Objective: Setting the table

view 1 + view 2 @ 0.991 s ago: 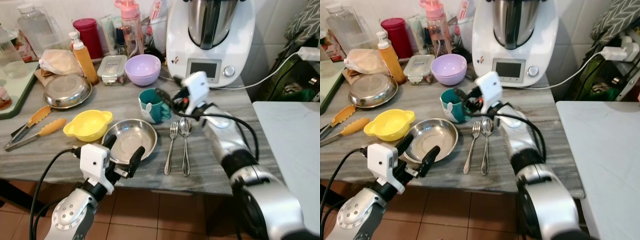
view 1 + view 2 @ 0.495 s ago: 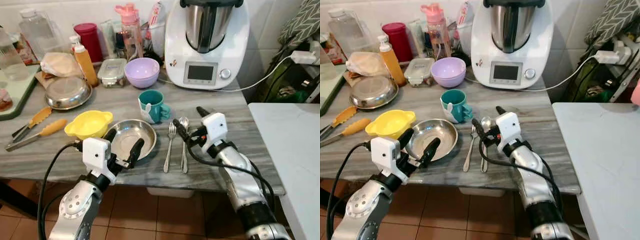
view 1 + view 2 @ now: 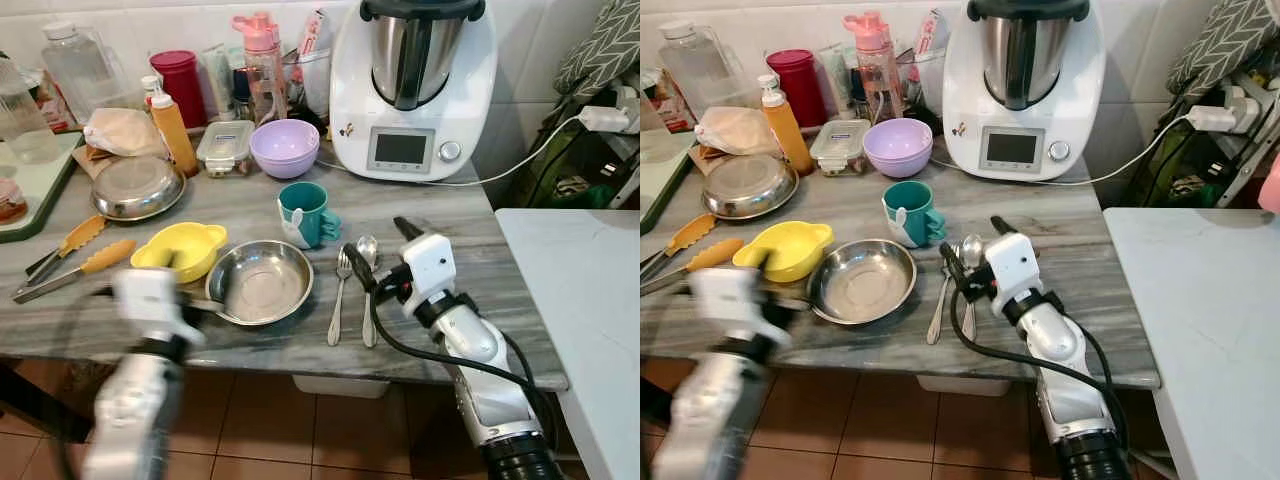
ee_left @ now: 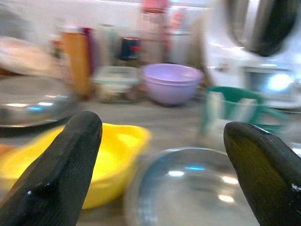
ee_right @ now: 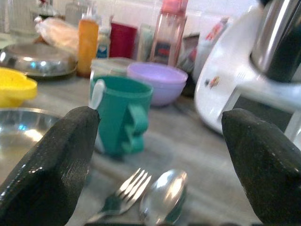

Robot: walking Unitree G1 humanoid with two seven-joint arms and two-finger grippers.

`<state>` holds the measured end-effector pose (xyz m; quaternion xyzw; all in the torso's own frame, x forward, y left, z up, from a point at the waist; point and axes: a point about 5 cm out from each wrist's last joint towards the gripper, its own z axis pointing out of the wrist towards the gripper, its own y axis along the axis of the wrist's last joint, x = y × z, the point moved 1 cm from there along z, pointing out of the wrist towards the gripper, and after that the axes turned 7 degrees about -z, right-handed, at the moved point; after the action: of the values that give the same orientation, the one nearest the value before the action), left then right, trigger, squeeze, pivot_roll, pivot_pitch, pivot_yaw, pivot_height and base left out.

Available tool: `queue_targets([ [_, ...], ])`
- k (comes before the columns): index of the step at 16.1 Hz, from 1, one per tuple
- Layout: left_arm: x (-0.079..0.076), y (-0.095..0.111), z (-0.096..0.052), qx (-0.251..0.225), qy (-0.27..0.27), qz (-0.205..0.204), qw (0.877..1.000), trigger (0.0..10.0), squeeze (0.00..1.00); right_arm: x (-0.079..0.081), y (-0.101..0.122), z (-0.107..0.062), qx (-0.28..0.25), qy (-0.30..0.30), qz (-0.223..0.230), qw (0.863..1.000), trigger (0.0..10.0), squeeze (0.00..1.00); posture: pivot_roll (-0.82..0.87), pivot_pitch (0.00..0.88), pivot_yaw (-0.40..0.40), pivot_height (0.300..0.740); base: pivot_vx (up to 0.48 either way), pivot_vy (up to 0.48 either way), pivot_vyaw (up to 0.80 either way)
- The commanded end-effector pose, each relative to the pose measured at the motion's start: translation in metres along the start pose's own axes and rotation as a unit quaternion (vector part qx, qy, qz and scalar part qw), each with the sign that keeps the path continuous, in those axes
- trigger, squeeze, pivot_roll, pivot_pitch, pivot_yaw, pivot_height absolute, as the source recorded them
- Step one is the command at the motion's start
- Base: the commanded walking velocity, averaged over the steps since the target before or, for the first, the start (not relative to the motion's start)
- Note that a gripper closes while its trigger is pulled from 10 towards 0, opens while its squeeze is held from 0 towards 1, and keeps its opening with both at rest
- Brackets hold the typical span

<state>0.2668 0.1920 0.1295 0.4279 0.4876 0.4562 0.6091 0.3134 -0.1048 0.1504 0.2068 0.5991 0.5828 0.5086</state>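
Note:
A steel bowl sits near the front edge of the grey counter, with a yellow bowl touching its left side. A teal mug stands behind them. A fork and a spoon lie side by side right of the steel bowl. My right gripper hovers open just above the spoon's head, and its wrist view faces the mug. My left arm is motion-blurred at the counter's front left. My left gripper is open, facing both bowls.
A white food processor, a purple bowl, an orange bottle, jars and a steel pan crowd the back. Orange-tipped tongs lie at the front left. A white table stands to the right.
My right gripper drew back from the teal mug to just above the spoon. My left arm swung left, away from the steel bowl's front, and is now blurred.

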Motion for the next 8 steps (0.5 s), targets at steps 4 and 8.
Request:
queue_targets([
  [4, 0.029, -0.005, -0.009, 0.012, 0.088, 0.035, 0.995, 10.0, 0.0, 0.015, 0.019, 0.008, -0.028, 0.036, -0.006, 0.999, 10.0, 1.0, -0.06, 0.0, 0.039, 0.74, 0.0, 0.0, 0.0],
  [8, 0.033, -0.007, -0.014, 0.009, 0.112, 0.035, 0.993, 10.0, 0.0, 0.02, 0.021, 0.009, -0.028, 0.049, -0.023, 0.998, 10.0, 0.87, -0.04, 0.0, 0.019, 0.74, 0.0, 0.0, 0.6],
])
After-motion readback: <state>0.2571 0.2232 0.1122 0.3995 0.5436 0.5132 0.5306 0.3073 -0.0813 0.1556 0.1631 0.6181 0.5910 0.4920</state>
